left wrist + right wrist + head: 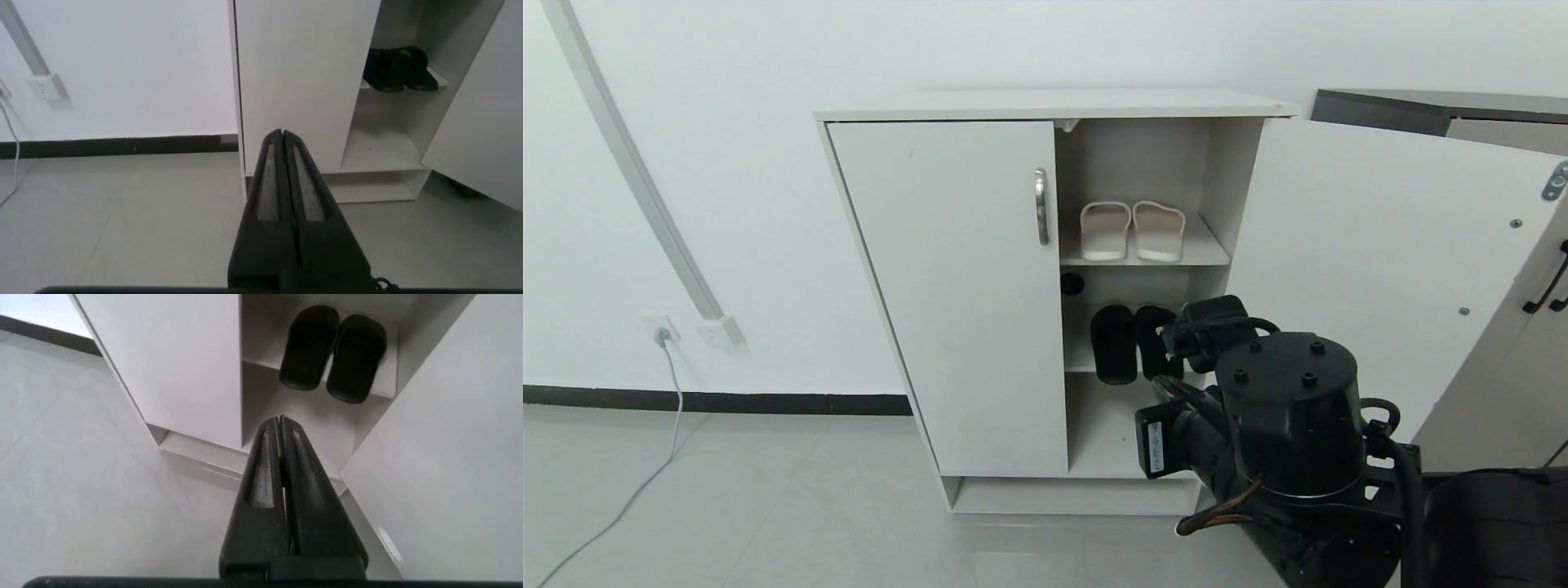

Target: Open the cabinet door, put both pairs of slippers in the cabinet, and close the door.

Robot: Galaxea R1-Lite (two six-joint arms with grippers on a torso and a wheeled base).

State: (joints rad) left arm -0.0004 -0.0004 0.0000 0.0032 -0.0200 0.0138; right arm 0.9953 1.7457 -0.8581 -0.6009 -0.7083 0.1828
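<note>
Your left tool (280,133) has its fingers pressed flat together. It hangs low over the grey floor (122,220), out in front of the cabinet (302,82) on the closed-door side. Your right tool (280,420) is squeezed together the same way. It points at the open half of the cabinet, with the black slippers (333,347) ahead of its tips and well apart from them.

From the head view, the left door (947,286) is closed, with its metal handle (1041,206) upright along the inner edge. The right door (1372,261) is swung wide open.

Both pairs are inside. The white slippers (1131,230) sit side by side on the upper shelf (1213,253). The black pair sits side by side on the middle shelf (261,363), 1 level down, and your right arm (1286,408) covers part of the right-hand one in the head view.

Off to the left of the cabinet there's a wall outlet (660,331), with a grey cable (645,482) trailing down onto the floor.
</note>
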